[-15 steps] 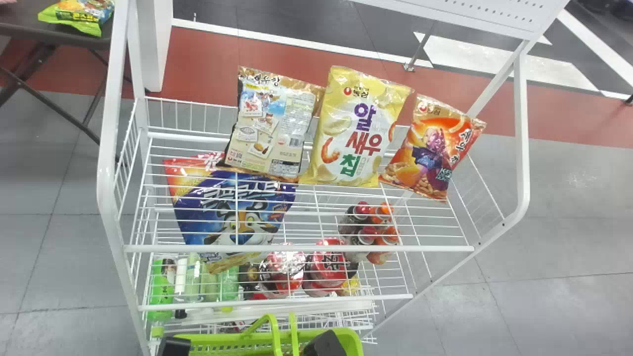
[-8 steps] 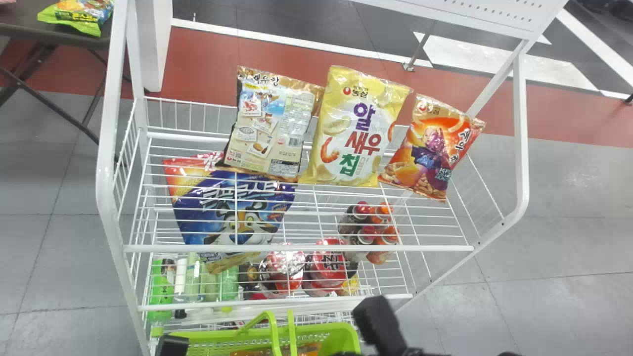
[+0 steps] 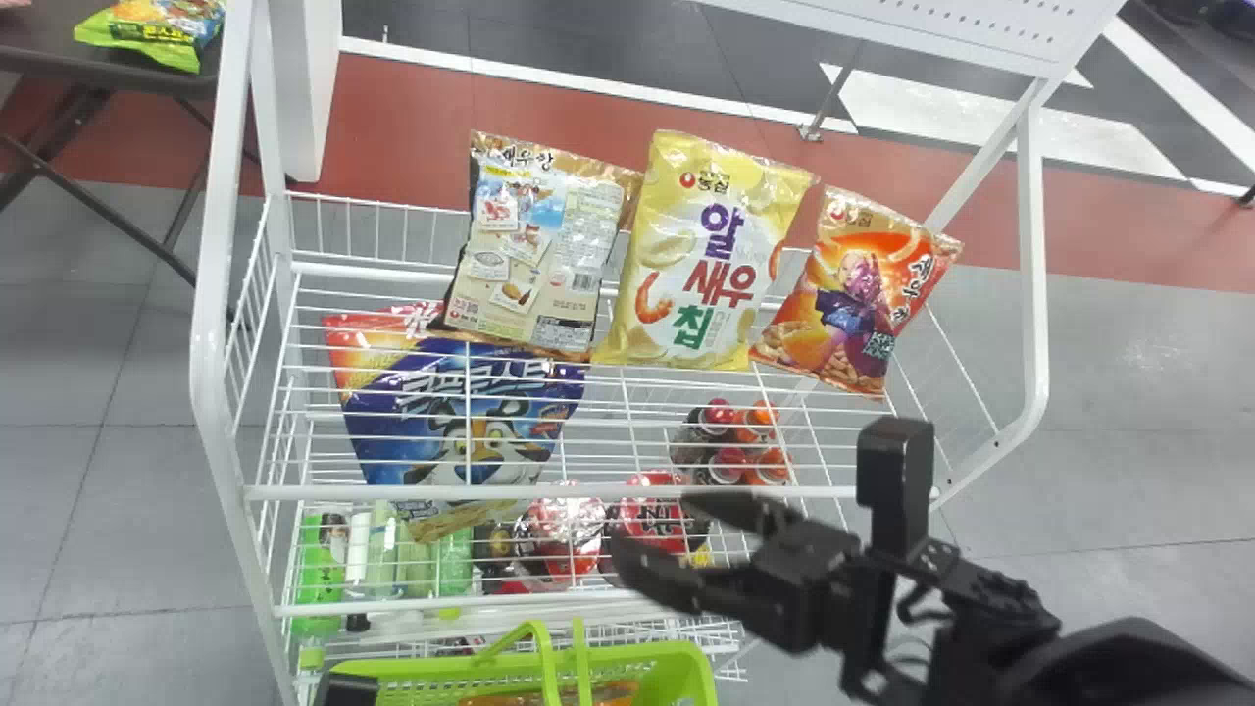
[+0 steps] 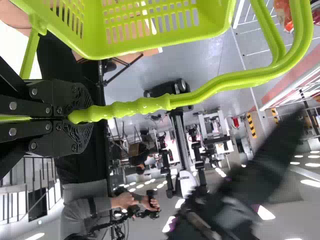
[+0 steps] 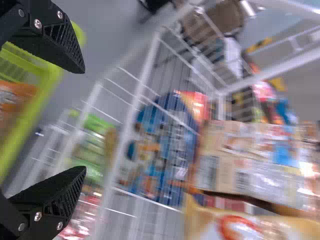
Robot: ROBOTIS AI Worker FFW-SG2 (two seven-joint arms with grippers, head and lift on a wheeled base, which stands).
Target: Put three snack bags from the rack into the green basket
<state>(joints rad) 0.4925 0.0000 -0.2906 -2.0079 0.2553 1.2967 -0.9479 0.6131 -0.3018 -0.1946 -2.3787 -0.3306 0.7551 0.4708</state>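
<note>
Floor: grey, with a red band behind the white rack [image 3: 588, 493].
Rack, upper part: tan-backed bag [image 3: 534, 255], yellow bag [image 3: 691, 250] and orange bag [image 3: 848, 304] side by side, tilted.
Blue bag [image 3: 446, 412]: just by the tan-backed one, seen among the wires.
Green basket [image 3: 691, 655]: in front of the rack, an orange packet [image 3: 603, 694] inside.
Left gripper [image 3: 350, 689]: fingers closed around the basket's handle [image 4: 135, 106].
Right gripper [image 3: 652, 527]: fingers spread, nothing between them, at the rack's front.

Right gripper [image 3: 651, 524] now up from green basket [image 3: 441, 670], over rack's [image 3: 392, 492] lower front; orange bag [image 3: 610, 692] now visible inside basket.
</note>
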